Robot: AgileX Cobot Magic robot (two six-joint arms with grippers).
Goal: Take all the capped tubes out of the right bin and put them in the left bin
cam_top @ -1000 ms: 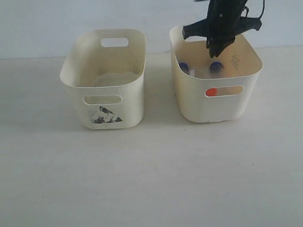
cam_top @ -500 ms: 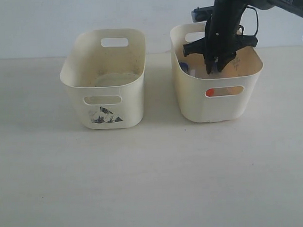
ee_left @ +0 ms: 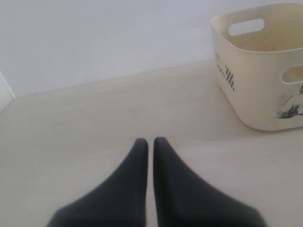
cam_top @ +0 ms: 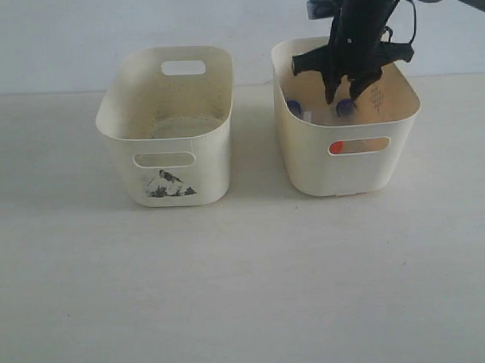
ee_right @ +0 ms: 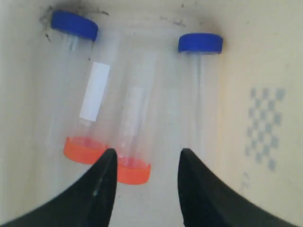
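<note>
Right wrist view: your right gripper [ee_right: 147, 152] stands spread, empty.
Capped tubes [ee_right: 135, 109]: just beyond its tips.
Left gripper [ee_left: 150, 140]: pressed together.

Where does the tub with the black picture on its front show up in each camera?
Exterior view: the left bin stands left of the right bin.
Left wrist view: the left bin sits beyond the shut left gripper, cut off by the frame edge.
Right wrist view: not in it.
Shared landmark: the black picture on its front.
</note>
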